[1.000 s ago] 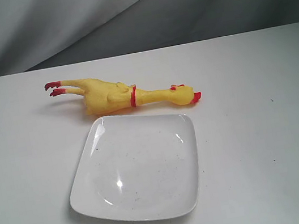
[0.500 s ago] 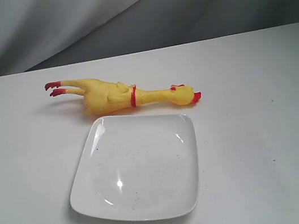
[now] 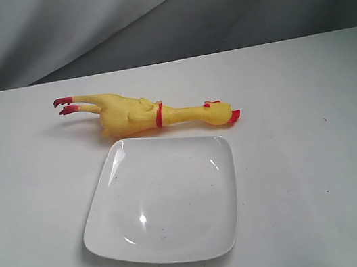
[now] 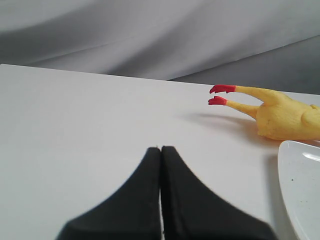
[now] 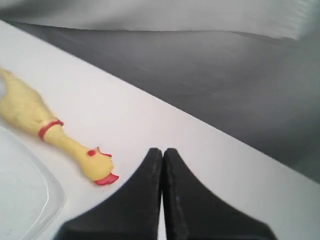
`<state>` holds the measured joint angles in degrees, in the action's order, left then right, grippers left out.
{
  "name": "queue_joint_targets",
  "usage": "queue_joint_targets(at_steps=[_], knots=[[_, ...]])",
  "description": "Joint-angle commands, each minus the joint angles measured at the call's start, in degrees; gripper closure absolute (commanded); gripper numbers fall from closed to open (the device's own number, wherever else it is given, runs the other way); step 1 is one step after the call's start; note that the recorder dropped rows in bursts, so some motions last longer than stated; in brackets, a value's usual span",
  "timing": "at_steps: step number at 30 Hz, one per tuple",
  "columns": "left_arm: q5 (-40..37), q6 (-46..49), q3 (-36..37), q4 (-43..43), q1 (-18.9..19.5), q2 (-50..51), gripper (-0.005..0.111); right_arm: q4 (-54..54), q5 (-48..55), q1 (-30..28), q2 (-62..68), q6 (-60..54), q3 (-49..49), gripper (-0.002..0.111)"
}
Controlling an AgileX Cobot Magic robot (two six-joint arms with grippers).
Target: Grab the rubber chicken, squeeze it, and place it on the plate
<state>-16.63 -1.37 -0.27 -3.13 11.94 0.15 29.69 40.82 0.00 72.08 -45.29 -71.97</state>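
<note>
Rubber chicken (image 3: 135, 113): lies on its side on the white table (image 3: 318, 151), just behind the far rim of the plate (image 3: 168, 197). We cannot tell whether it touches that rim. In the exterior view the red feet point left and the head and beak point right.
Plate: nothing on it; glossy white with a few dark specks.
Left gripper (image 4: 160, 150): black fingers pressed together with nothing between them, well above bare table. The chicken's red feet are ahead of it, close together.
Right gripper (image 5: 162, 151): fingers also together and empty. The chicken's head lies near, ahead and to one side.
Stage: we judge the pick-up not yet begun, since neither arm shows in the exterior view.
Handling: we expect a light, hollow, soft toy that gives under a clamp and springs back. The skin is probably grippy rather than slick, and it is not fragile.
Where to hold: we favour the thick body between the legs and the red neck ring. The neck is thin and tapered, so jaws might slide along it. A hold at either end would likely let the long body droop.
Before contact: the jaws must open wide enough for the body.
Risk: the plate looks hard and smooth and could skid if nudged. The chicken looks longer than the plate is wide, so we expect some overhang.
</note>
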Motion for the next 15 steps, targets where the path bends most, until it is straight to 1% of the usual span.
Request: queue_joint_targets(at_steps=[1, 3, 7, 10, 11, 13, 14, 15], knots=[[0.28, -0.04, 0.27, -0.16, 0.13, -0.15, 0.107, 17.89, 0.82, 0.18, 9.08, -24.79, -0.56, 0.108], [0.28, -0.04, 0.27, -0.16, 0.13, -0.15, 0.107, 21.43, 0.49, 1.50, 13.85, -28.72, -0.66, 0.108], [0.28, -0.04, 0.27, -0.16, 0.13, -0.15, 0.107, 21.52, -0.33, 5.78, 22.56, -33.88, -0.78, 0.108], [0.28, -0.04, 0.27, -0.16, 0.13, -0.15, 0.107, 21.52, -6.24, 9.90, 28.40, -37.48, -0.78, 0.108], [0.28, -0.04, 0.27, -0.16, 0.13, -0.15, 0.107, 21.52, -9.60, 11.42, 30.12, -38.34, -0.78, 0.108], [0.28, -0.04, 0.27, -0.16, 0.13, -0.15, 0.107, 21.52, -16.20, 14.10, 33.11, -38.65, -0.78, 0.102], [0.28, -0.04, 0.27, -0.16, 0.13, -0.15, 0.107, 21.52, -18.65, 15.46, 34.37, -38.65, -0.78, 0.096], [0.28, -0.04, 0.27, -0.16, 0.13, -0.15, 0.107, 21.00, -20.38, 16.63, 35.58, -38.65, -1.10, 0.088]])
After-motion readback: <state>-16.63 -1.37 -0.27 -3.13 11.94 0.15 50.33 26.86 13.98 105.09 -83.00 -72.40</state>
